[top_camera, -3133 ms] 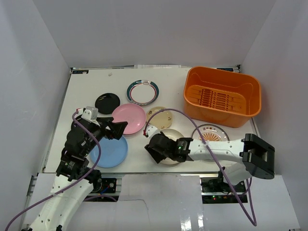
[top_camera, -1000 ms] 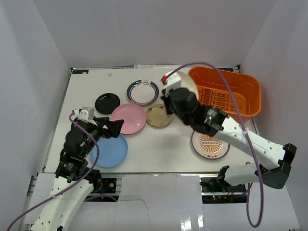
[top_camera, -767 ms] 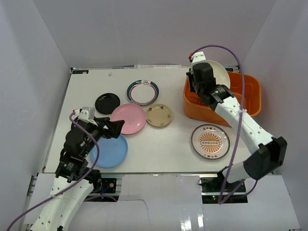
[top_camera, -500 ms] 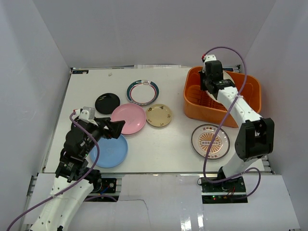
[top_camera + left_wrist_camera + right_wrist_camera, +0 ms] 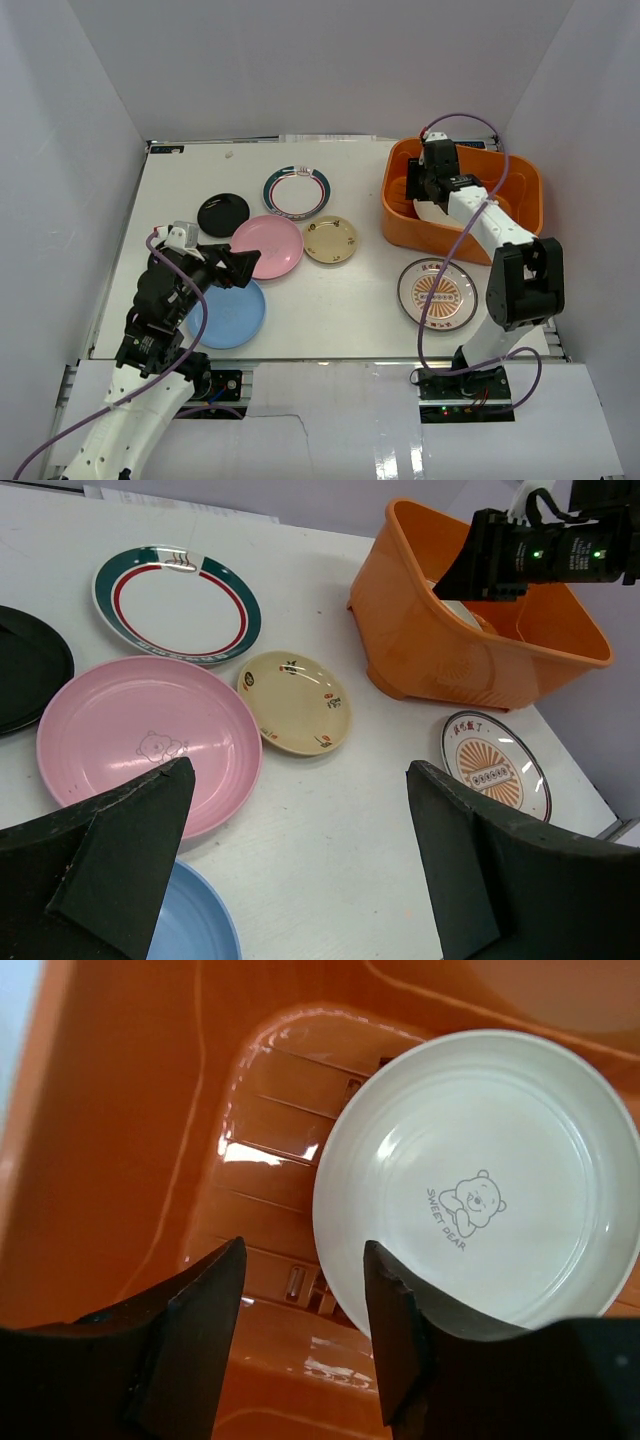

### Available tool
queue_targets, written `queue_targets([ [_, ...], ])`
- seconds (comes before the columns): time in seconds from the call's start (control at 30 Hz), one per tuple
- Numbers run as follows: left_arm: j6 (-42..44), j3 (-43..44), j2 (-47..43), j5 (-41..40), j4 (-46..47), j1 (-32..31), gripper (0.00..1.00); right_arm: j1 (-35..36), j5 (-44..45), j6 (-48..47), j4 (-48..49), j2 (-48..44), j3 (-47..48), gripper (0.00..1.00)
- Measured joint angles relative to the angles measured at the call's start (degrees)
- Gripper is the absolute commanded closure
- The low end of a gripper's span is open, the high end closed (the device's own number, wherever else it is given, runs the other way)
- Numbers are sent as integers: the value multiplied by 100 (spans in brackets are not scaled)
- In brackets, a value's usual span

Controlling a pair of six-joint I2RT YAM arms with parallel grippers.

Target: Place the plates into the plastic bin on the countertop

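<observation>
Item: cream plate [image 5: 475, 1185], bear-printed, lying inside the orange plastic bin [image 5: 120, 1110], below and slightly right of the right claw [image 5: 302, 1260], whose jaws stand partly opened with nothing gripped. The release is judged best finished by a straight lift, with the jaws kept clear of the plate's rim so that it is not dragged. Left claw [image 5: 298, 772]: spread wide, empty, with the pink plate [image 5: 140, 735] just ahead of it. Change noted: a second ago the cream plate was carried clamped toward the bin. The plates left on the counter [image 5: 330, 300] are unmoved.
</observation>
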Motion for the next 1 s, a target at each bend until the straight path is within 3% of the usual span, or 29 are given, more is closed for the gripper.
queue_targets([
  [0.17, 0, 0, 26, -48, 0, 0, 2, 376, 7, 223, 59, -999, -297, 36],
  [0.3, 0, 4, 24, -197, 0, 2, 2, 1744, 61, 675, 715, -2081, -1073, 34],
  [0.4, 0, 11, 20, -345, 11, 2, 2, 2846, -76, 1405, 1587, -2354, -1961, 34],
  [0.63, 0, 11, 13, -531, 9, 4, 2, 4013, 356, 3491, 2983, -1023, -3008, 37],
  [1.0, -13, 11, -98, -466, -2, 7, 2, 4113, 719, 5429, 4221, 675, -2568, 47],
])
